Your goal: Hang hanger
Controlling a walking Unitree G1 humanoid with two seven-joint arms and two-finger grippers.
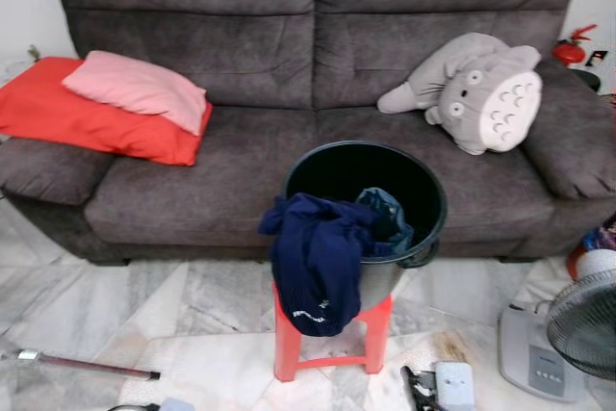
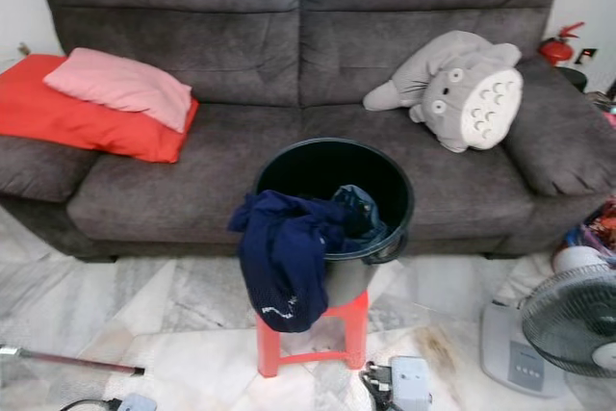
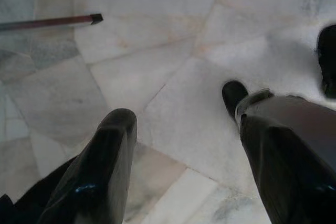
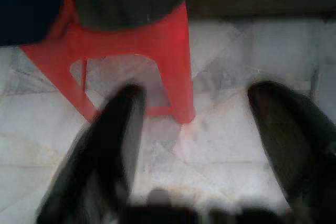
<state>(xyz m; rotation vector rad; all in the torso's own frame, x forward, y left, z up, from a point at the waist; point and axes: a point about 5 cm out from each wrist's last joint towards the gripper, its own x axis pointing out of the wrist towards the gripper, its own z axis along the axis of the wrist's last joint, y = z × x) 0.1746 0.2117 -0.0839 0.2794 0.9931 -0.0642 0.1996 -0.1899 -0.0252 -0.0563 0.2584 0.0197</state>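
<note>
We can make out no hanger among the clothes: a navy garment (image 1: 318,262) hangs over the rim of a black bucket (image 1: 423,190) standing on a red plastic stool (image 1: 377,334), with a teal piece of clothing (image 1: 388,216) inside. Our left gripper (image 3: 184,145) points down at the marble floor (image 3: 157,66), its fingers spread wide and holding nothing; a dark red pole (image 3: 50,22) lies beyond it. Our right gripper (image 4: 210,129) hangs low before the stool, fingers wide apart and empty. Behind stands a grey sofa (image 1: 241,64) bearing a pink pillow (image 1: 140,89) on a red cushion (image 1: 77,117) and a grey plush toy (image 1: 481,89). A fan (image 1: 587,320) stands at the right.
</note>
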